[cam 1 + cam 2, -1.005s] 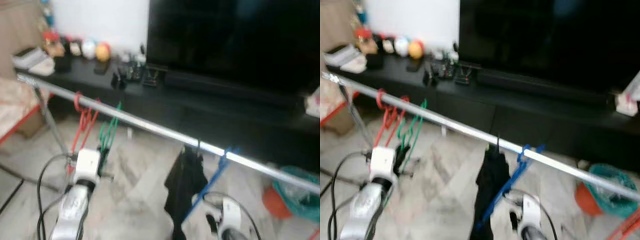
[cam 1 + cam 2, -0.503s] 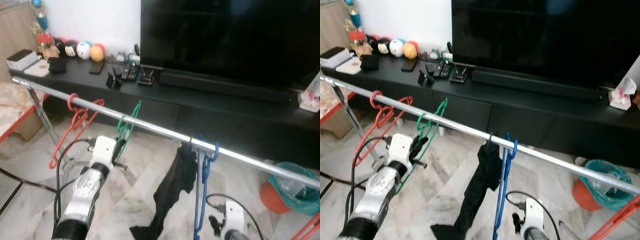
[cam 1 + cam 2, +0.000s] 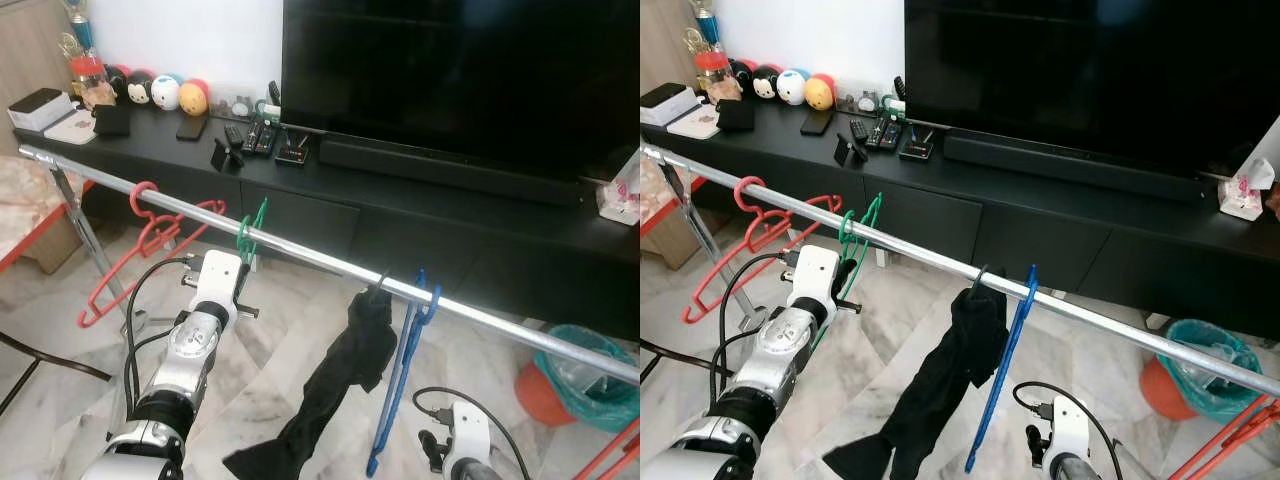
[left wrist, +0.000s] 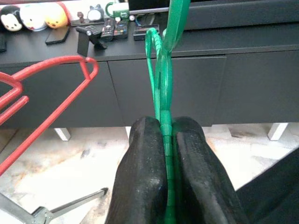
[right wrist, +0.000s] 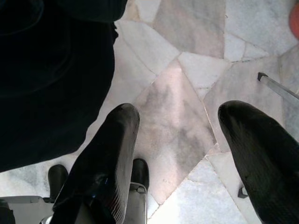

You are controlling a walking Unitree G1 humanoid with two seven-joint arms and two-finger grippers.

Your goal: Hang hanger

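I see the big dark television across the upper right of the frame, standing on a long black surface that runs from the left edge to the right. In front of it the silver rail slants from the upper left down to the lower right. A black garment hangs from the rail near the middle and trails toward the bottom of the frame, with the blue hanger hooked on just to its right. The red hanger hangs at the left end of the rail, tilted out toward the left edge.

My left tool is raised at centre-left, just under the rail, its two black fingers pressed together on the thin shaft of the green hanger. In the head views that green hanger has its hook over the rail, between the red hanger and the garment. My right tool sits low at the bottom right, its fingers spread wide apart over the marble floor, gripping nothing, with the dark cloth beside it.

A teal bin stands at the lower right edge. Small round figurines line the surface at upper left, with a cluster of remotes to their right.
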